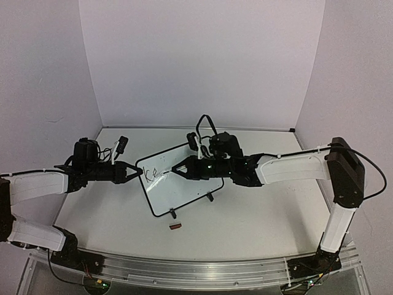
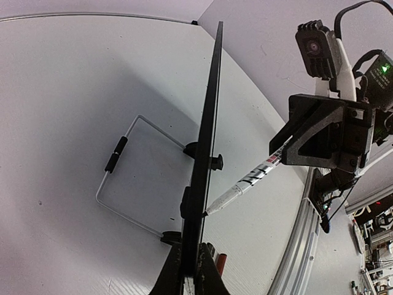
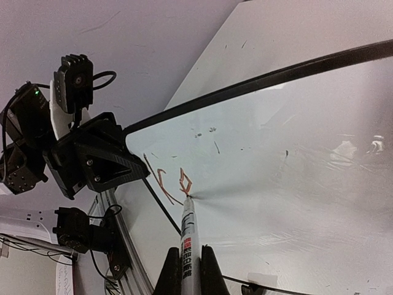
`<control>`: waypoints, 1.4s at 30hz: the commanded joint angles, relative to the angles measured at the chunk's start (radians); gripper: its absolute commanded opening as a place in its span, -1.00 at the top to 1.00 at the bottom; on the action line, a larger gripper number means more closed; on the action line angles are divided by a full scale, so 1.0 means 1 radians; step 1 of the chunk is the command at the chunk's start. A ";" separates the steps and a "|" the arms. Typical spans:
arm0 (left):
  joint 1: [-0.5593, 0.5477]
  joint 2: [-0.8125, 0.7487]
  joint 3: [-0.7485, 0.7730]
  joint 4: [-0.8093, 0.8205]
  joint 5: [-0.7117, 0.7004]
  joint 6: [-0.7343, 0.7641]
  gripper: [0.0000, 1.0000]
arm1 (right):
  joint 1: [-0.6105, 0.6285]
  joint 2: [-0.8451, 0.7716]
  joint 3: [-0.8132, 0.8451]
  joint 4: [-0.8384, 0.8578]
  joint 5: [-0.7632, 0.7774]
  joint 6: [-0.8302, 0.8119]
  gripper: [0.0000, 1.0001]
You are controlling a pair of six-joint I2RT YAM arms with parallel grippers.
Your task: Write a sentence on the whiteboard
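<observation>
The whiteboard [image 1: 184, 184] stands tilted on the table and shows edge-on in the left wrist view [image 2: 207, 132]. My left gripper [image 1: 139, 174] is shut on its left edge, also seen in its own view [image 2: 189, 270]. My right gripper [image 1: 177, 169] is shut on a white marker [image 3: 187, 236], whose tip touches the board face [image 3: 295, 166]. The sentence [image 3: 167, 181] is only a few thin reddish-brown strokes, like two letters, near the left edge just above the tip. The marker [image 2: 249, 179] meets the board from the right.
A small red eraser lies on the table in front of the board, also in the left wrist view [image 2: 220, 261]. A wire stand [image 2: 123, 184] props the board from behind. Two black feet [image 1: 210, 198] are at its lower edge.
</observation>
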 commanded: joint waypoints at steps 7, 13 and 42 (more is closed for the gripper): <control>0.010 -0.010 0.016 -0.016 -0.058 0.045 1.00 | -0.002 -0.026 -0.012 -0.035 0.049 -0.026 1.00; 0.009 -0.010 0.016 -0.017 -0.059 0.047 1.00 | -0.003 -0.064 -0.019 -0.044 0.078 -0.041 1.00; 0.010 -0.010 0.015 -0.018 -0.060 0.048 1.00 | -0.004 -0.049 -0.001 0.007 0.093 -0.032 1.00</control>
